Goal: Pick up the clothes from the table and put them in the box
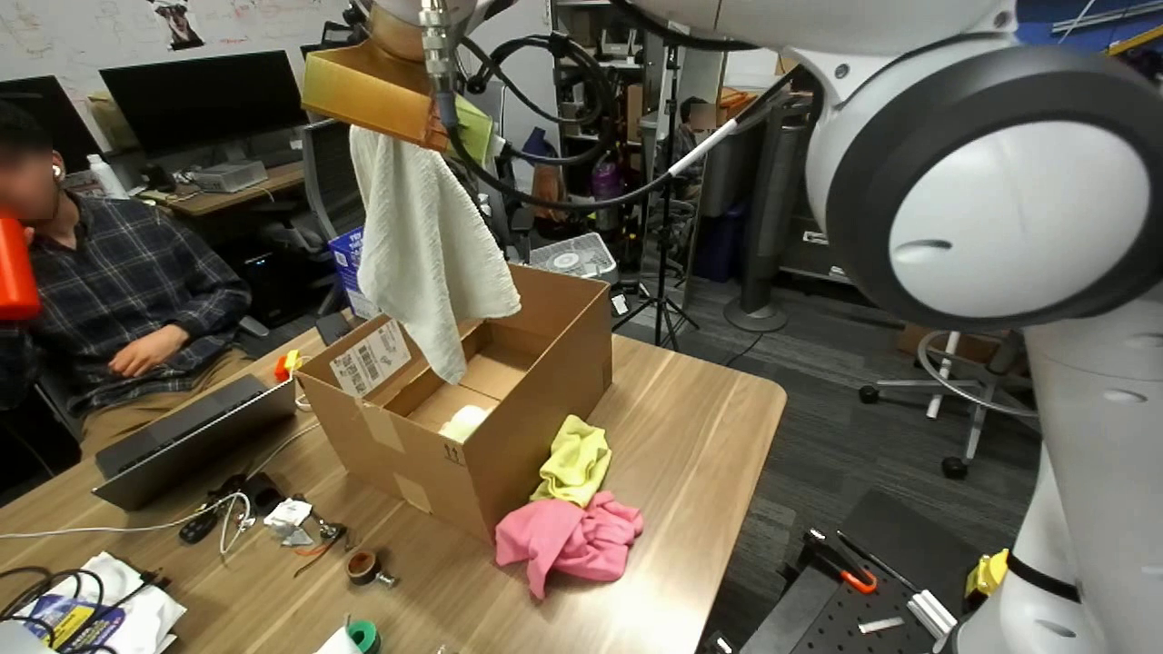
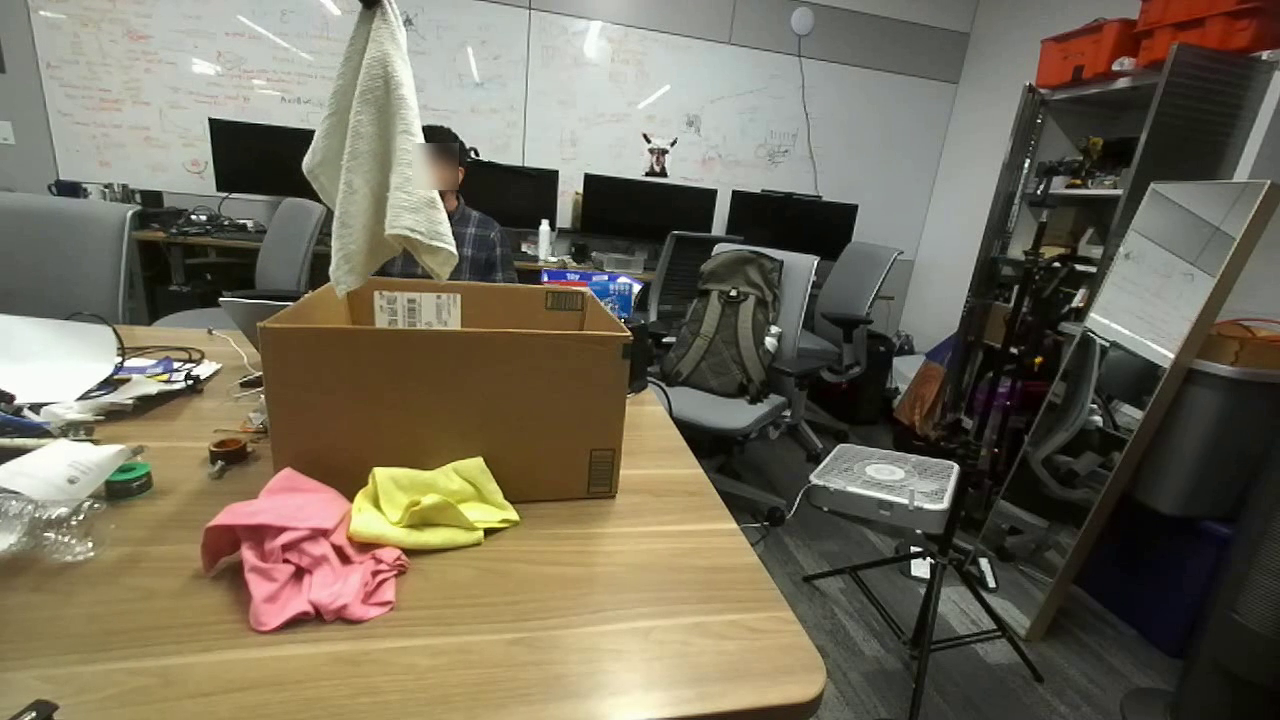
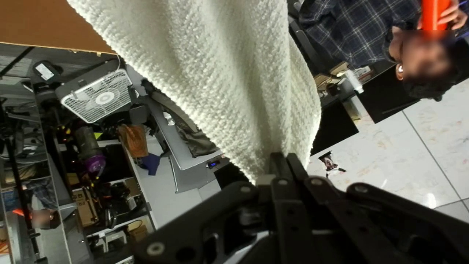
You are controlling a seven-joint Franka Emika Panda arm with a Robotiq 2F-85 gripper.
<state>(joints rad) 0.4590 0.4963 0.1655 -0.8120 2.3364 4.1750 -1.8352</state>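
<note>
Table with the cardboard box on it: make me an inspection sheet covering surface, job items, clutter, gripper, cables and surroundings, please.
Surface: wood-grain table, light reflecting off it.
Job's things: white cloth hanging over the open cardboard box; pink cloth and yellow cloth on the table beside it; something pale inside, unclear what.
Clutter: laptop, brown roll, green roll.
Grippers: gripper closed on the white cloth.
Cables: white cable lying on the table; black cable hanging slack near the arm.
Surroundings: seated person, backpack on a chair, box fan beyond the table.
</note>
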